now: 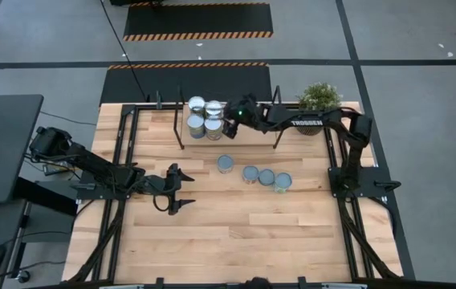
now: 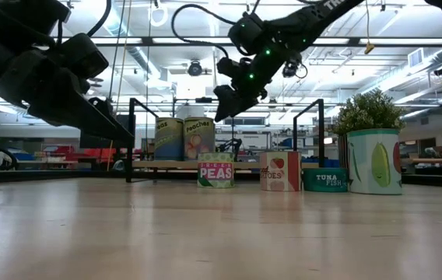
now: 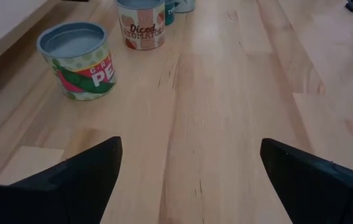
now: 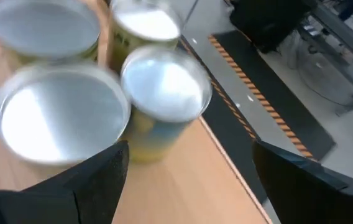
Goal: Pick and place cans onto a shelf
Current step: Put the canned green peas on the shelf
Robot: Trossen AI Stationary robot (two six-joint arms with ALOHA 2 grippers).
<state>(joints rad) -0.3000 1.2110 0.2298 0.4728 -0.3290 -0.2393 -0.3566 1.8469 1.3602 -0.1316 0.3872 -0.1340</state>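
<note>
Four cans [image 1: 204, 116] stand clustered on the shelf [image 1: 252, 128]; four more sit in a row on the bench [image 1: 236, 233] in front of the shelf, the peas can [image 1: 225, 164] at one end. Right gripper [image 1: 230, 120] hovers above the shelf beside the cluster, jaws parted, holding nothing, so a placement looks done. Next move likely needs a reach for a bench can. Left gripper [image 1: 181, 189] waits released, away from the shelf. Potted plant [image 1: 319, 99] sits at the shelf's end; grey floor with striped mats beyond.
</note>
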